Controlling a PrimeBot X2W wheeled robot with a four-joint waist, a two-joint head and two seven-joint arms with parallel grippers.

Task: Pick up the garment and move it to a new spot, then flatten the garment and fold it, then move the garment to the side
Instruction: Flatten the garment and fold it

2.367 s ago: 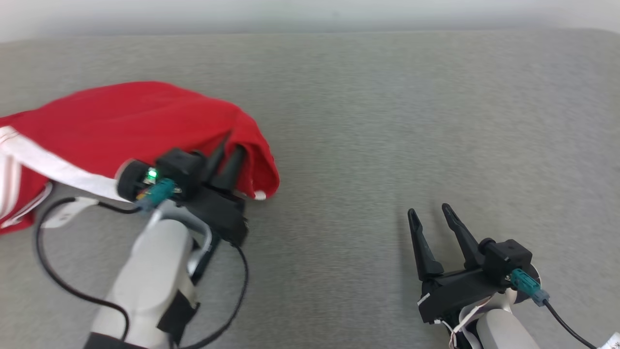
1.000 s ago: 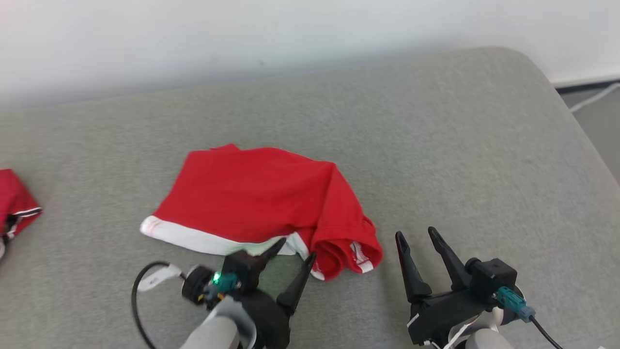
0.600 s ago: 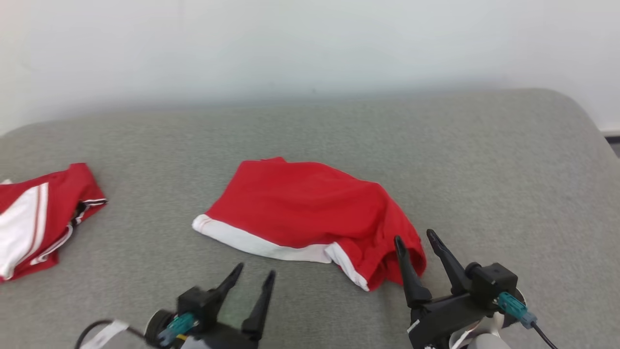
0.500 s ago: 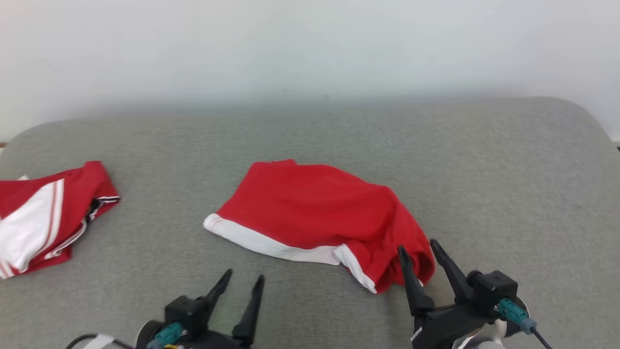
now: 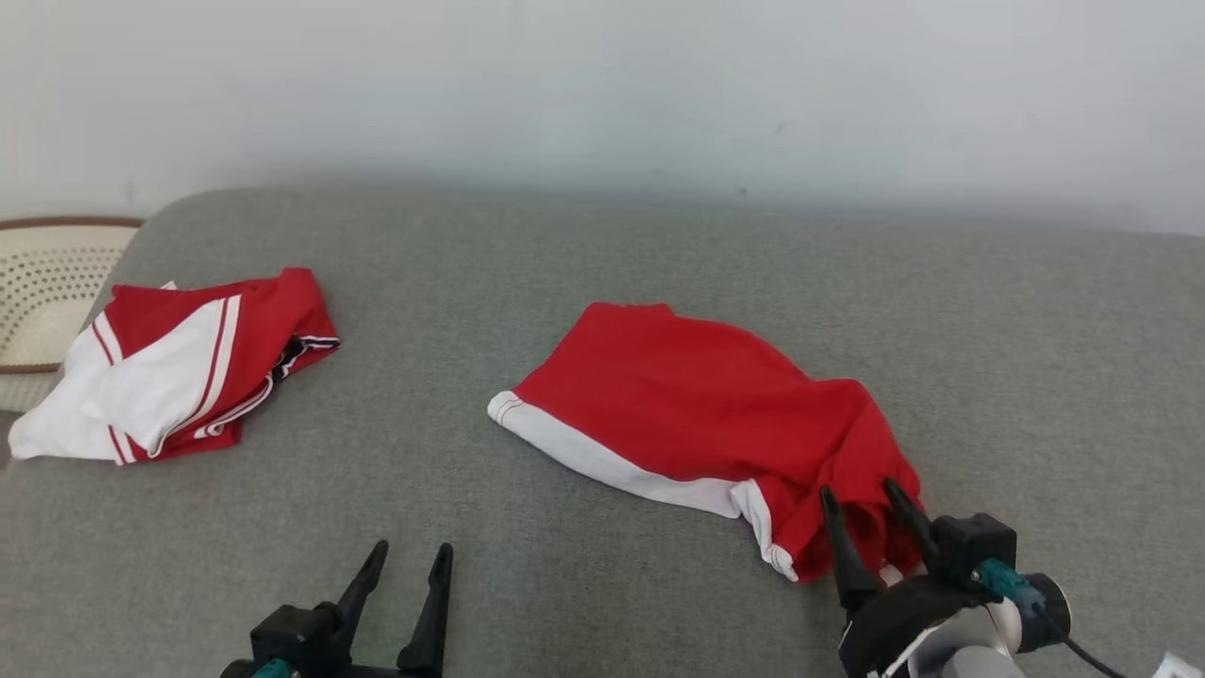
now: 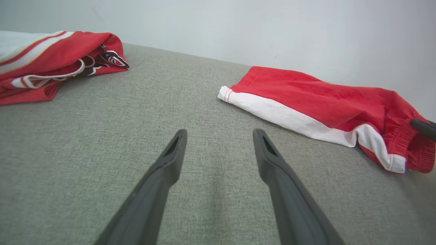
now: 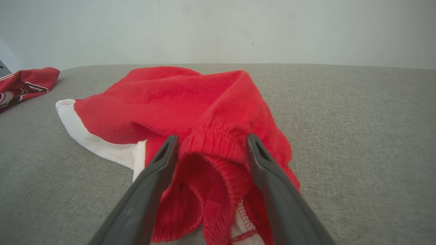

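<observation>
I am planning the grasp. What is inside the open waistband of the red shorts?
Inside the waistband of the red shorts, red inner fabric and a white stitched edge are visible. Deeper parts are covered by the cloth.

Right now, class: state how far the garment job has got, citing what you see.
Done: garment moved to a new spot; the red shorts lie rumpled, unfolded. In hand: open right gripper straddles their waistband, ungripped; left gripper hangs open. Left: flatten, fold, move aside.
</observation>
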